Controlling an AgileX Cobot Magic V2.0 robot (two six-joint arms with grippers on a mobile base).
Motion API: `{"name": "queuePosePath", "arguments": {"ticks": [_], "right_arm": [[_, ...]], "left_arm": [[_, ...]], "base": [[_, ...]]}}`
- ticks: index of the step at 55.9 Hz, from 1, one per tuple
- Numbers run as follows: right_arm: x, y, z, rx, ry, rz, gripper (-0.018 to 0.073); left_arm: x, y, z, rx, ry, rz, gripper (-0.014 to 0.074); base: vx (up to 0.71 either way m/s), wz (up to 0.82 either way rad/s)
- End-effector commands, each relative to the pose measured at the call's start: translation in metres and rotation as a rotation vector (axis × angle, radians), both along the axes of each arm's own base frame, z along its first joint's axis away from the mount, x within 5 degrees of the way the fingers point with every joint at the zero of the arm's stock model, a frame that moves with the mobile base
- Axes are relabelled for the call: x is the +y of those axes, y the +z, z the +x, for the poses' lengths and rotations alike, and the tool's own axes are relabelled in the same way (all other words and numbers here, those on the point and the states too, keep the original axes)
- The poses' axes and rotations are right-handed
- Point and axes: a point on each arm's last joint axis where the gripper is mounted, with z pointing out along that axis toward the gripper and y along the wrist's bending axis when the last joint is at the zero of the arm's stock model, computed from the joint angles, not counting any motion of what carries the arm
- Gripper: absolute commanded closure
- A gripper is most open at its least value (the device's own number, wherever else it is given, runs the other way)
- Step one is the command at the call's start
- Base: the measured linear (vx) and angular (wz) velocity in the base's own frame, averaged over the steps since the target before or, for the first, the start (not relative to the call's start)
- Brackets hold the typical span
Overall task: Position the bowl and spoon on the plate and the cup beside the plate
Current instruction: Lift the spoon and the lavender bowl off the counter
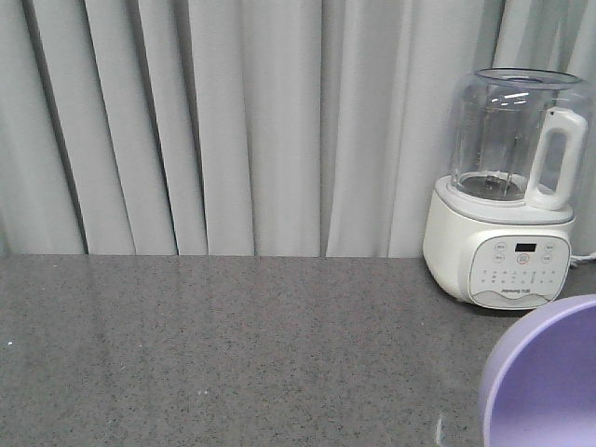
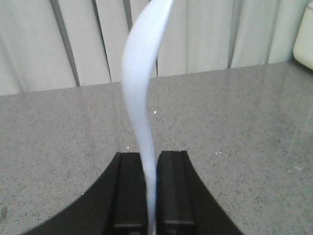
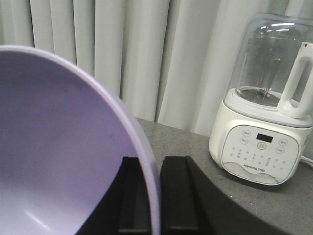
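Observation:
My left gripper (image 2: 151, 155) is shut on the handle of the pale blue-white spoon (image 2: 142, 83), which curves up and away above the grey counter. The lavender bowl (image 3: 63, 147) is held by its rim between the fingers of my right gripper (image 3: 154, 161), which is shut on it; the bowl is tilted and lifted off the counter. In the front view only the bowl's edge (image 1: 545, 377) shows at the lower right, and neither gripper shows there. The plate and the cup are out of view.
A white blender with a clear jug (image 1: 507, 191) stands at the back right of the grey speckled counter (image 1: 233, 345), also seen in the right wrist view as the blender (image 3: 264, 112). Pale curtains (image 1: 233, 121) hang behind the counter.

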Motion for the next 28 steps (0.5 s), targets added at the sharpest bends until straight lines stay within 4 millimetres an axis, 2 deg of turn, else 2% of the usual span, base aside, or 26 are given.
{"name": "queuePosePath", "arguments": {"ticks": [1, 8, 28], "right_arm": [[-0.0038, 0.0148, -0.0018, -0.091, -0.050, 0.033, 0.0568], [-0.0037, 0.0147, -0.0019, -0.089, -0.048, 0.033, 0.0568], [-0.0038, 0.0148, -0.0019, -0.090, -0.049, 0.033, 0.0568]], "left_arm": [[0.0001, 0.0179, -0.0072, -0.161, -0.013, -0.037, 0.0603], [0.0012, 0.0195, -0.0128, -0.180, -0.013, -0.040, 0.0603], [0.0013, 0.0194, -0.0129, -0.179, -0.013, -0.040, 0.0603]], "base": [[0.00, 0.00], [0.00, 0.00], [0.00, 0.00]]}}
